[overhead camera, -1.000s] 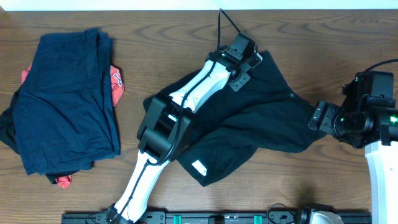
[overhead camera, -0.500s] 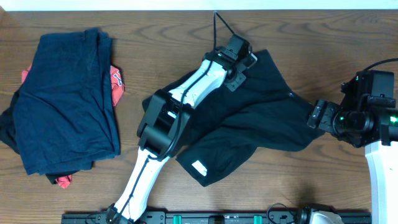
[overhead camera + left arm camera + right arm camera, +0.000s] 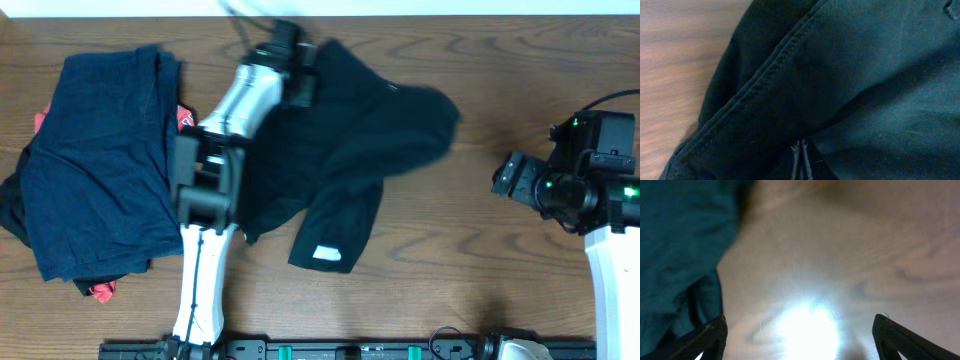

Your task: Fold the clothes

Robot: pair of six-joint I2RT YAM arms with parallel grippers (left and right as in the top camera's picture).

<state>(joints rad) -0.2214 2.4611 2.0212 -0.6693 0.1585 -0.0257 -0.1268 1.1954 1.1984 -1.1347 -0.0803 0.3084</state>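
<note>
A black garment (image 3: 345,150) lies spread in the middle of the table, a white label (image 3: 326,254) showing at its near end. My left gripper (image 3: 300,62) is shut on the garment's far edge; in the left wrist view the jaws (image 3: 802,162) pinch dark stitched cloth (image 3: 850,70). My right gripper (image 3: 510,180) is open and empty at the right, apart from the garment. In the right wrist view its jaws (image 3: 800,337) hang over bare wood, the cloth (image 3: 680,245) at the left.
A stack of folded clothes with a navy piece (image 3: 100,160) on top lies at the left, red cloth (image 3: 186,128) poking out. A rail (image 3: 330,350) runs along the front edge.
My left gripper has dragged the black garment's far edge to the left and further back. The garment has slid away from my right gripper, which now stands apart from it.
</note>
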